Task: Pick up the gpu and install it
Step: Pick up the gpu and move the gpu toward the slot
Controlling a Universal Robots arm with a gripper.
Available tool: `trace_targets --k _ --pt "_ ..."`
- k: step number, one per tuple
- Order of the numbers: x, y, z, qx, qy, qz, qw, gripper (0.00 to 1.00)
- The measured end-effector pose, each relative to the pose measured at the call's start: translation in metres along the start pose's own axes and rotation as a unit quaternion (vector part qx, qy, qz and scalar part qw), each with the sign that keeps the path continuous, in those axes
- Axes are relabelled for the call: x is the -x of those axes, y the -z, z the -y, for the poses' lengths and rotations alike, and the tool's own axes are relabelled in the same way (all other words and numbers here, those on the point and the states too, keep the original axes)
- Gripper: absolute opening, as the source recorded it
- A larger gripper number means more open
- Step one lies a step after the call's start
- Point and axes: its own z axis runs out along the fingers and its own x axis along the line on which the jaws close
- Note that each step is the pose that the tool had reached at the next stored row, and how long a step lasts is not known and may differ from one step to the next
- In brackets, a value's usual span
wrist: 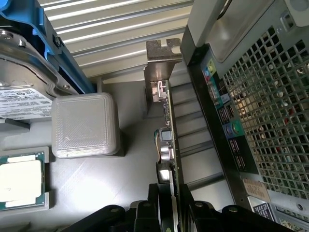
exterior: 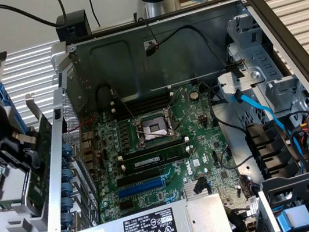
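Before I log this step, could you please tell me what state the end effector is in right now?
End effector: closed on the graphics card, holding it by its edge outside the computer case.

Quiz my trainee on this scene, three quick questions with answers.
1. True or false: the hand grips the flat green circuit card with silver end bracket.
2. Is that card inside or outside the open grey metal computer case?
3. The square silver-topped processor chip lies: A) in the motherboard socket B) beside the pale square plastic block C) on the card.
Key: 1 true; 2 outside; 3 B.
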Motion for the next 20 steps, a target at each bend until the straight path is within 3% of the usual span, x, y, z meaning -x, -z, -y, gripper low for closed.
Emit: trace_targets --k 20 --pt "0.0005 0.0067 0.0001 -0.0001 0.000 0.0000 1.0000 0.28"
